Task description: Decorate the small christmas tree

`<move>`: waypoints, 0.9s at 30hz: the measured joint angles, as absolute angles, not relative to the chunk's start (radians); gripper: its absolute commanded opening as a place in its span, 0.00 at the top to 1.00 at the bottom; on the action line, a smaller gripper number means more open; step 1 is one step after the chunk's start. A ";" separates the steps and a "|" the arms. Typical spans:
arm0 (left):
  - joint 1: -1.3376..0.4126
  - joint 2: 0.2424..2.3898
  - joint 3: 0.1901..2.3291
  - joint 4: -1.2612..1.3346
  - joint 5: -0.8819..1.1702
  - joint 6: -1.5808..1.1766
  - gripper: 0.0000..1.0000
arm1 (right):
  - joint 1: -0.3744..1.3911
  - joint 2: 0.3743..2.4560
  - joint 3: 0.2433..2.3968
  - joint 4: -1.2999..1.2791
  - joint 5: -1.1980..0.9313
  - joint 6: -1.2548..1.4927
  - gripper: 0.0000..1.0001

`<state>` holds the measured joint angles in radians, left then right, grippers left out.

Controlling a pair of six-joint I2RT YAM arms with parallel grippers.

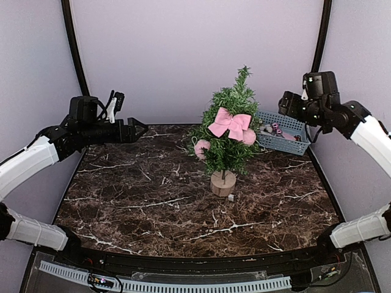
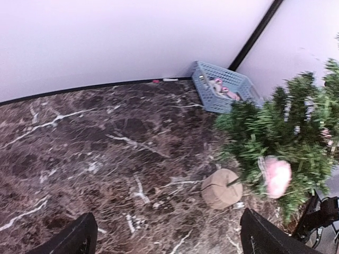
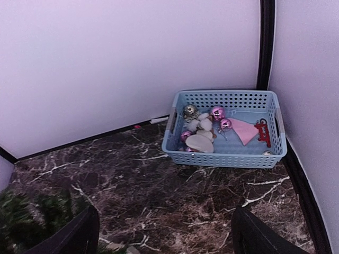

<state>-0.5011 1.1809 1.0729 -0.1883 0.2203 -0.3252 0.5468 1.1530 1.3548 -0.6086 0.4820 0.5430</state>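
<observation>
Left gripper (image 1: pixel 139 129), mid-left overhead, gapes released, empty. The small christmas tree (image 1: pixel 227 146) stands centre frame; its pink bow (image 1: pixel 230 124) shows only overhead. Right gripper (image 3: pixel 164 241) released too; its wrist view shows the basket's (image 3: pixel 225 152) baubles (image 3: pixel 217 112) clearest.

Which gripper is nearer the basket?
Right. The right gripper hangs raised close by the basket at the back right; the left gripper is across the table, left of the tree.

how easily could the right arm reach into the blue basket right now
Probably yes: the right arm hangs near the blue basket, jaws open toward it, nothing between; the small christmas tree stands aside.
</observation>
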 measured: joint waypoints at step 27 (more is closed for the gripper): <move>0.024 1.229 0.921 -0.205 0.310 0.005 0.03 | 0.038 2.326 1.982 -0.403 -0.087 0.459 0.36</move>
